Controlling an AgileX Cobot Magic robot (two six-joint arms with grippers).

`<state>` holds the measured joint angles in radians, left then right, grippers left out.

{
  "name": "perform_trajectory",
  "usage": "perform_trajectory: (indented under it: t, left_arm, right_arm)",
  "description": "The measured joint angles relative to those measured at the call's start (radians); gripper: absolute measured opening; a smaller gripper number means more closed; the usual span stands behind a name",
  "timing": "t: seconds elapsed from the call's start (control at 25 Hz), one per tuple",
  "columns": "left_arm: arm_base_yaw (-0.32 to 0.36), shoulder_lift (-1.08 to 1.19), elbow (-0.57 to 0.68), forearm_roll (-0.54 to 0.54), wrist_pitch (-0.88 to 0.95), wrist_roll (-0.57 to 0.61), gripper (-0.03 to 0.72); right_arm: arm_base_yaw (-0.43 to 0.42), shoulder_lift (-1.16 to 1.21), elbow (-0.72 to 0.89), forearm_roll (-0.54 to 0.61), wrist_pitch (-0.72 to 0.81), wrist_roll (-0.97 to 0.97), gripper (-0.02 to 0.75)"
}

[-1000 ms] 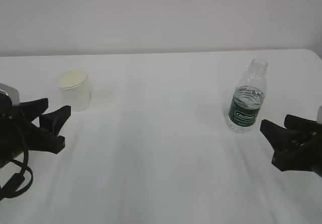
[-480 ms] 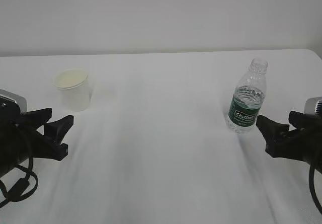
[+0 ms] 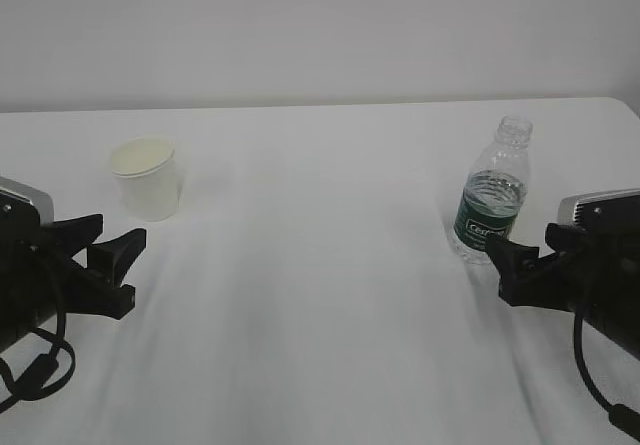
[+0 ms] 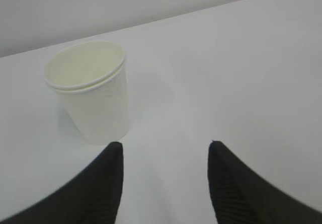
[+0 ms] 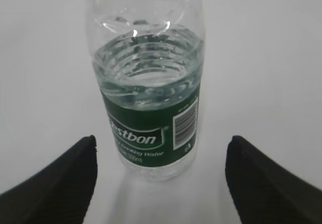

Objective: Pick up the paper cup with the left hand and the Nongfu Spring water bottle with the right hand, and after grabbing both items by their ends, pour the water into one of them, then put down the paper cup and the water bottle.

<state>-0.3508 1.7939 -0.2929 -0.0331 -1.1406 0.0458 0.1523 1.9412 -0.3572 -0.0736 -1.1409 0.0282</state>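
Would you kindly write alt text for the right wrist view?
A clear water bottle with a dark green label stands upright on a white table, partly filled, centred between the two black fingers of the open right claw, untouched.

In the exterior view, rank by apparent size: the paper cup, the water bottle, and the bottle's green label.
1. Clear ribbed plastic water bottle, tallest, though its base is partly hidden by the right gripper.
2. Small white tapered paper cup, shorter but wider.
3. Dark green label, a band on the bottle.
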Motion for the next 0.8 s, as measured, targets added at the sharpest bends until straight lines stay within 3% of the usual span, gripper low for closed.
perform_trajectory:
  t: [0.8]
  left_arm:
    - [0.000, 0.000, 0.000, -0.002, -0.002, 0.000, 0.388]
  right_arm:
    - [0.000, 0.207, -0.206, -0.046, -0.002, 0.055, 0.607]
